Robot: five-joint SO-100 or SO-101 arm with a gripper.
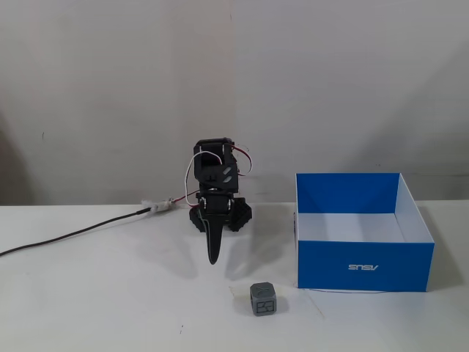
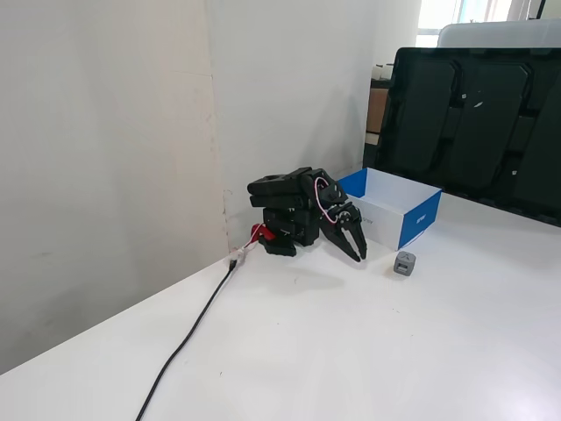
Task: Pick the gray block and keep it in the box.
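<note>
The gray block [image 1: 263,298] is a small dark cube with line patterns, and it rests on the white table in both fixed views [image 2: 404,263]. Just beside it stands the box [image 1: 364,265], a bright-blue low tray with a white inside, also seen behind the arm [image 2: 419,221]. The black arm is folded low over its base. My gripper [image 1: 214,258] points down toward the table, shut with nothing in it, its tips [image 2: 358,255] a short way from the block and apart from it.
A black cable [image 1: 73,235] runs from the arm's base across the table [image 2: 188,338]. A large dark molded panel stands behind the box. A pale wall is close behind the arm.
</note>
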